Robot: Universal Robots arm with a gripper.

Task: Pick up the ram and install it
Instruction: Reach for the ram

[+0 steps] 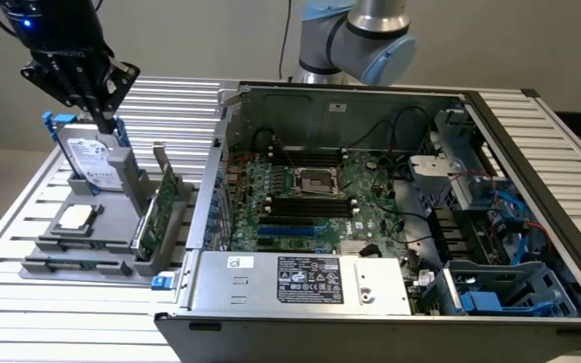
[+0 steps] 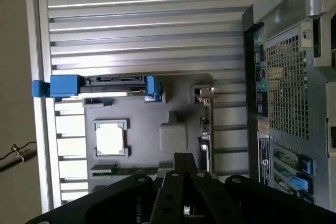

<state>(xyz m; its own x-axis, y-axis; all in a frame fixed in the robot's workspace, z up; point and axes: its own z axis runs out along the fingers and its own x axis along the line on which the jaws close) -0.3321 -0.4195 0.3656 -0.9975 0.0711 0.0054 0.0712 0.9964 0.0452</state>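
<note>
My gripper hangs at the exterior view's upper left, fingers pressed together and empty. It is a little in front of a hard drive in a blue caddy that stands upright in a grey parts fixture. The ram lies as a thin green strip along the fixture's edge, close beside my fingertips in the wrist view. In the exterior view it is a low dark strip at the fixture's front. The motherboard's black memory slots sit inside the open computer case.
The fixture also holds a square processor and a broader green expansion card standing on edge. The case wall rises just beside the fixture. A power supply, cables and blue drive bays crowd the case.
</note>
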